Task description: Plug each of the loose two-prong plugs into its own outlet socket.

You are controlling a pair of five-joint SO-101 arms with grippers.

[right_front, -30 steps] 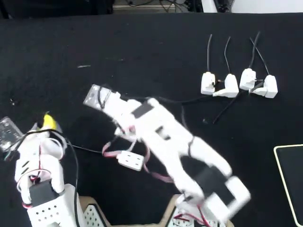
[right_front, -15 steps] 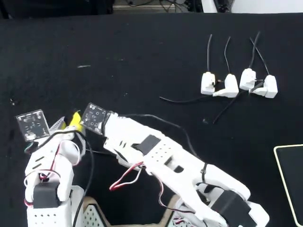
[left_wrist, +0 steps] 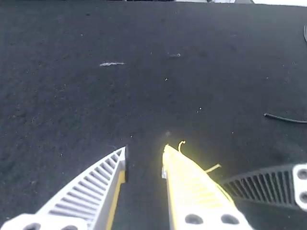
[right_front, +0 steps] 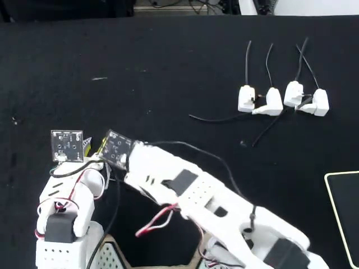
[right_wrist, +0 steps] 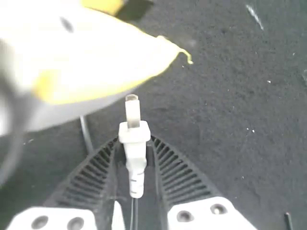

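Observation:
My right gripper (right_wrist: pixel 134 140) is shut on a white two-prong plug (right_wrist: pixel 135 155), whose prongs point away from the wrist over the black table. The yellow-and-white finger of the left gripper (right_wrist: pixel 96 43) hangs close in front of those prongs. My left gripper (left_wrist: pixel 144 152) stands open with nothing between its fingers, and a dark ribbed finger (left_wrist: pixel 266 184) of the right gripper lies beside it. In the high view both wrists meet at the near left, the left gripper (right_front: pixel 88 147) next to the right arm (right_front: pixel 168 179). Several white outlet sockets (right_front: pixel 280 99) with black cords sit far right.
A loose black cable (right_front: pixel 224 119) lies on the black table (right_front: pixel 168 61) just short of the sockets. A dark pad with a yellow rim (right_front: pixel 343 207) sits at the right edge.
The right arm has swung toward the near left with the plug. The left arm has moved right, bringing its gripper up beside the right one.

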